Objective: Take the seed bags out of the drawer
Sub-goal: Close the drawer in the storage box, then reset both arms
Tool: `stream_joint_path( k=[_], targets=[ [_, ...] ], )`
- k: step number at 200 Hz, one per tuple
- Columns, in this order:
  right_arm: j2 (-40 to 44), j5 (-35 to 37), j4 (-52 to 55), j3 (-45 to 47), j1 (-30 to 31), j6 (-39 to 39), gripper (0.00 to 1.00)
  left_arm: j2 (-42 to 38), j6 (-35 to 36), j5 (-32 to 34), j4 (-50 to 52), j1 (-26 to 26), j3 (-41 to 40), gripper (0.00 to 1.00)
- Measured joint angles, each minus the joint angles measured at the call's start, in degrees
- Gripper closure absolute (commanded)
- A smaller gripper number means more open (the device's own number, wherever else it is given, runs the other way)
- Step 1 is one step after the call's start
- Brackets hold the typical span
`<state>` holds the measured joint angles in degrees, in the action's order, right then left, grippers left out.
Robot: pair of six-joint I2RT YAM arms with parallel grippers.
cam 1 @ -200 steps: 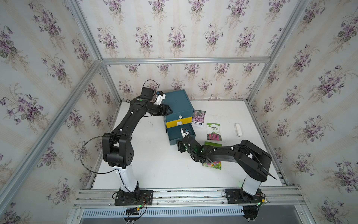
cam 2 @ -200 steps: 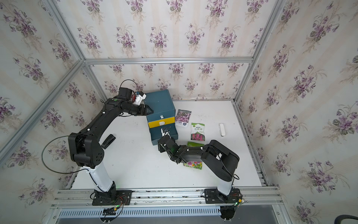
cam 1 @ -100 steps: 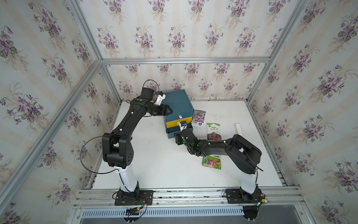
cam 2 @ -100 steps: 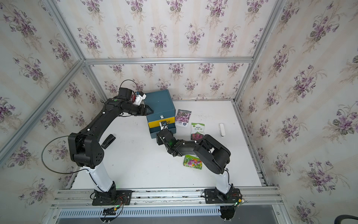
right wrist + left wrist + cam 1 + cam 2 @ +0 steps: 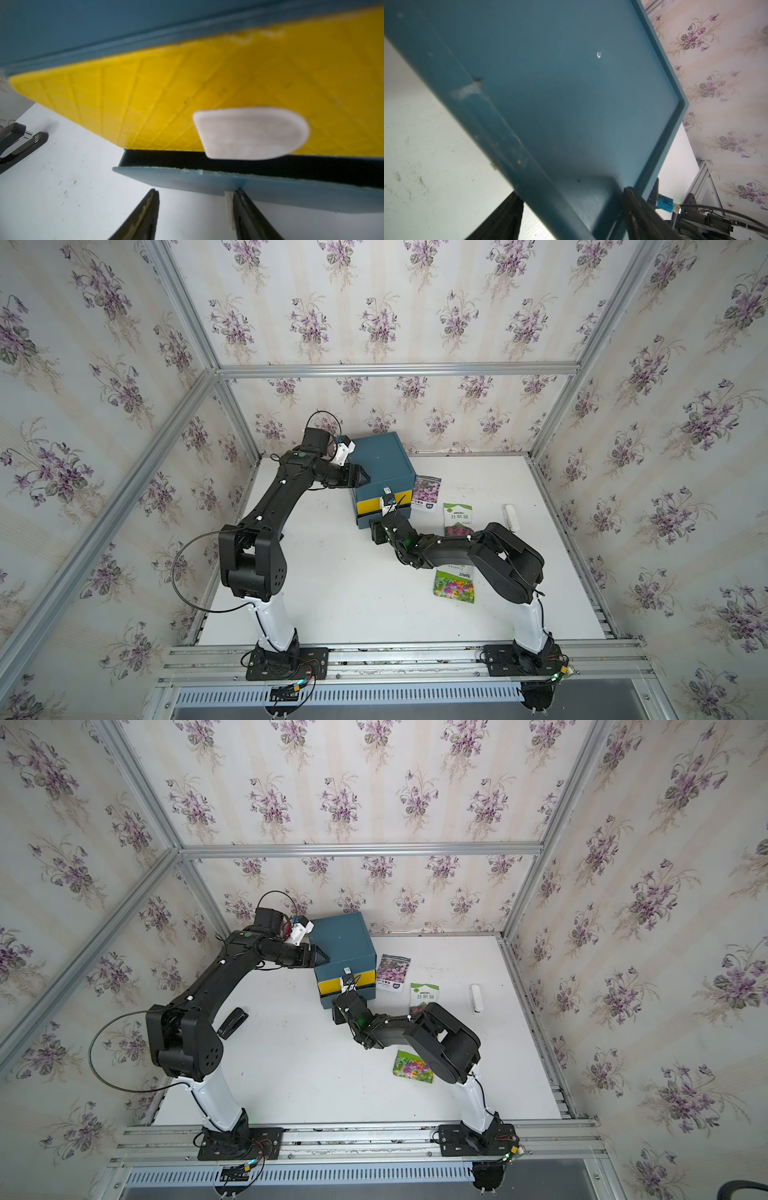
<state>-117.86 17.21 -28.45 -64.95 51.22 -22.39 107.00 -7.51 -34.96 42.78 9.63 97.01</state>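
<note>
The left fingers [image 5: 361, 479] were closed partway on the top left corner of the cabinet [image 5: 380, 460]. In the left wrist view one finger [image 5: 639, 207] sat on each side of its edge, and the tip of the other was hidden behind the cabinet's wall. The right fingers [image 5: 376, 529] stood apart and held nothing, low at the front of the bottom drawer [image 5: 291, 193]. Its small white tab [image 5: 228, 207] lay just inside one of them. In both top views these fingers were mostly hidden under the wrist.

The bottom drawer was out a crack and showed only a dark gap, so its inside could not be seen. The yellow drawer [image 5: 207, 83] above it was blurred, with a white handle [image 5: 251, 133].

One cabinet had two drawers. Three bags lay out on the surface [image 5: 353, 593], right of the cabinet. A purple bag [image 5: 427, 491] was just beside the cabinet. A green-topped bag [image 5: 457, 516] lay near it, its near end under the right arm [image 5: 498, 556]. A third bag [image 5: 454, 587] lay closer to the robot, its top edge tucked under that arm. One white stick [image 5: 512, 517] lay further right. One stapler [image 5: 233, 1022] lay by the left arm [image 5: 274, 506] in a top view, and it was cut off in the right wrist view.

The left arm rose from its base, elbow high, forearm stretched to the cabinet. The right arm was folded low, elbow out to the right, forearm lying across toward the cabinet's front.
</note>
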Motion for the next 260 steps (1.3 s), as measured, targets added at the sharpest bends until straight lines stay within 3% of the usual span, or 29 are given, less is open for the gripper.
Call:
stream_joint_path(
  k=[89,119,165,198,213,260],
  targets=[
    [-1.6,0.3,-0.4,-1.5,-0.8,-0.3,0.4,0.0,0.0,0.0,0.0,0.0,0.0,0.23],
    [0.1,0.2,-0.2,-0.5,-0.9,-0.5,0.35,0.0,0.0,0.0,0.0,0.0,0.0,0.22],
    [7.5,-1.7,2.7,3.7,-1.0,-0.8,0.2,0.2,0.0,0.2,0.5,0.0,0.8,0.16],
    [13.4,-4.5,7.1,6.4,-1.7,-0.8,0.06,0.7,0.0,1.6,1.9,0.1,2.7,0.0],
    [16.9,-5.9,9.0,8.8,-2.7,-1.6,0.01,0.1,-0.2,2.7,2.4,0.1,3.1,0.0],
    [28.1,-9.8,15.9,14.7,-8.3,-3.0,0.0,-6.6,-1.6,11.0,4.3,0.4,0.2,0.0]
  ],
)
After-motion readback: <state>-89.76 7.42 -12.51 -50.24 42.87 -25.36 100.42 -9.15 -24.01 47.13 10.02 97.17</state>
